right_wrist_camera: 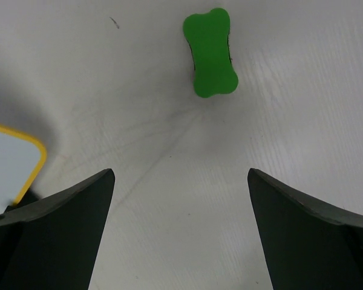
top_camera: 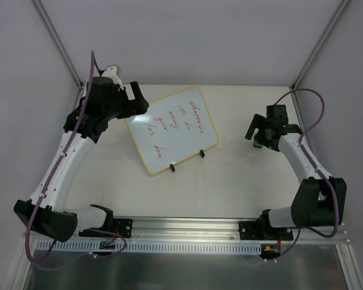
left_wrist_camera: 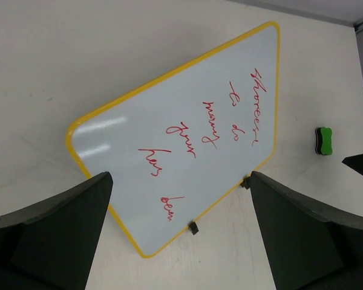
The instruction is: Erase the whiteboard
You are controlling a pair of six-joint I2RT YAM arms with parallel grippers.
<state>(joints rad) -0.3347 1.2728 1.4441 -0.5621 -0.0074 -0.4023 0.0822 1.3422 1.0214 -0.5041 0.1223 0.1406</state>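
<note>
The whiteboard (top_camera: 172, 127) stands propped up in the middle of the table, with a yellow frame, two black feet and several lines of red handwriting. It also shows in the left wrist view (left_wrist_camera: 187, 127), and one corner shows in the right wrist view (right_wrist_camera: 12, 160). My left gripper (top_camera: 139, 99) is open and empty, above the board's far left edge (left_wrist_camera: 180, 175). A green eraser (right_wrist_camera: 210, 53) lies on the table right of the board (left_wrist_camera: 323, 140). My right gripper (top_camera: 253, 130) (right_wrist_camera: 181, 172) is open and empty above the table, just short of the eraser.
The white table (top_camera: 230, 181) is bounded by grey walls at the back and both sides. A metal rail (top_camera: 187, 244) with the arm bases runs along the near edge.
</note>
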